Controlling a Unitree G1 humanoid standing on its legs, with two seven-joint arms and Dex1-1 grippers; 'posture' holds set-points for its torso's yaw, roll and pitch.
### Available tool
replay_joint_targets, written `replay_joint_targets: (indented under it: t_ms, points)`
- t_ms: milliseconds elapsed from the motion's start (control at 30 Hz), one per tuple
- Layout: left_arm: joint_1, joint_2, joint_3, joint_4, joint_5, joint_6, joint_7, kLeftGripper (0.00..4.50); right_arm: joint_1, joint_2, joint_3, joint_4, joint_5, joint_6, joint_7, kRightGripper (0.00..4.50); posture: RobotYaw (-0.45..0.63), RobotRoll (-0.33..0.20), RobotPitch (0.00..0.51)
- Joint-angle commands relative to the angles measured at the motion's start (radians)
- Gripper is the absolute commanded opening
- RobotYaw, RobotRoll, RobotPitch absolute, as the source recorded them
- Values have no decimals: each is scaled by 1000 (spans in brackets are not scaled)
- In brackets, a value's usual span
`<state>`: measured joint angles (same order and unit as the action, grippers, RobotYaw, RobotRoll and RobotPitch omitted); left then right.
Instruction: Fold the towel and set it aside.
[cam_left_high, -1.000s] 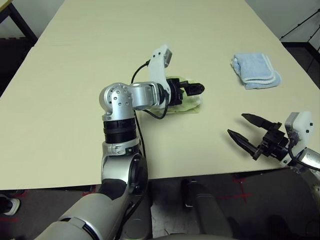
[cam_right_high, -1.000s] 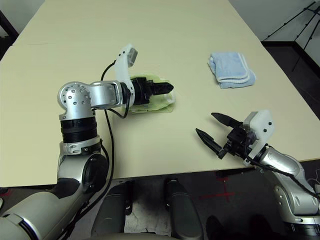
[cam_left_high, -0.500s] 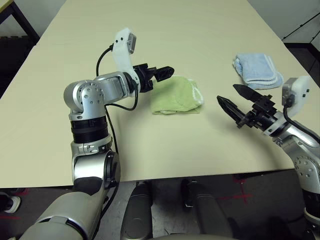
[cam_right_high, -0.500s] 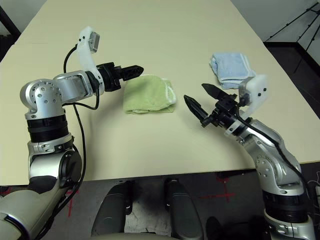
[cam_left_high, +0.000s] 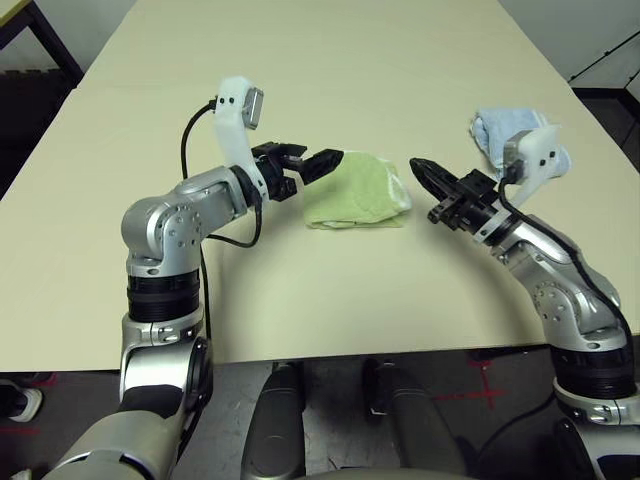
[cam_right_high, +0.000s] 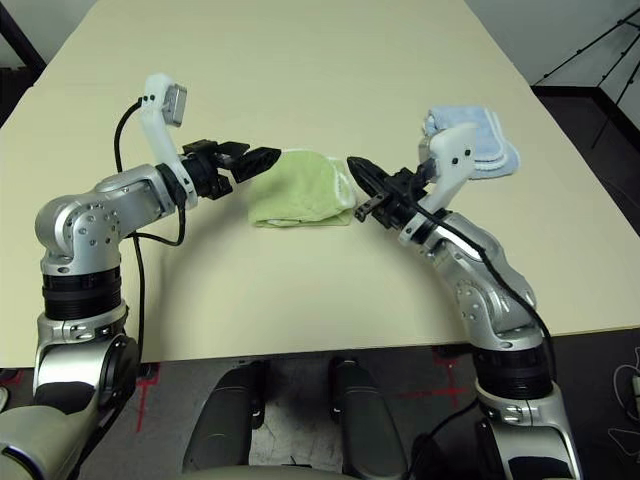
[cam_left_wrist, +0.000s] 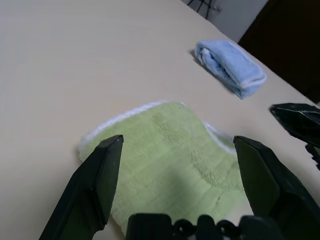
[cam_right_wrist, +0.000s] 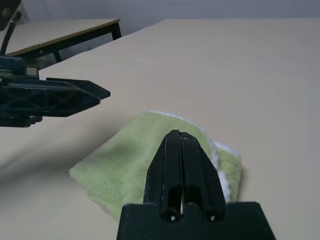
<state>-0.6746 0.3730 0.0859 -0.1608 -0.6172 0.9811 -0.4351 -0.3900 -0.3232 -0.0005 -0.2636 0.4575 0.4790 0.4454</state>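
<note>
Towel: the light green terry cloth towel with white stitched edging (cam_left_high: 355, 190) lies already folded into a small thick packet in the middle of the pale beige table (cam_left_high: 330, 60), between my two arms.
Left gripper: the left gripper (cam_left_high: 312, 166) hangs just beside the left edge of the green packet, with its two black fingers (cam_left_wrist: 97, 180) wide apart; in the left wrist view the cloth lies between and beyond them, and nothing is held.
Right gripper: the right gripper (cam_right_high: 366, 181) has its two fingers pressed together into one black wedge, empty, and it points at the right edge of the packet, very near it; I cannot tell if the tip touches the cloth.
Other towel: the smaller pale blue folded towel (cam_left_high: 505, 135) rests farther to the right, partly behind my right wrist, well apart from the green one.
Step in hand: I judge the folding is finished, and what is left is to move the packet to the side.
How to do it well: I would keep the closed right tip low and flat against the thick edge, push slowly and straight, so the layers do not slide open.
Care: I would stop before the blue towel and keep the left fingers away from the cloth, so they do not drag one layer.
</note>
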Motion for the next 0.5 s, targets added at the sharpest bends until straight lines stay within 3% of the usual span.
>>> replay_joint_targets:
  t_ms: [33,333,367,500]
  points:
    - [50,17,-59,-41,41,-59,-38,3895,-8,17,31,24,-30,-10,4,0,113,0,172]
    - [63,23,-87,-34,67,-99,-67,269,-34,60,63,104,-86,-30,10,0,113,0,182]
    - [63,24,-89,-29,70,-102,-70,38,-38,64,72,123,-97,-34,13,0,115,0,183]
    - [63,19,-91,-28,71,-105,-78,38,-43,71,92,195,-135,-49,23,0,124,0,189]
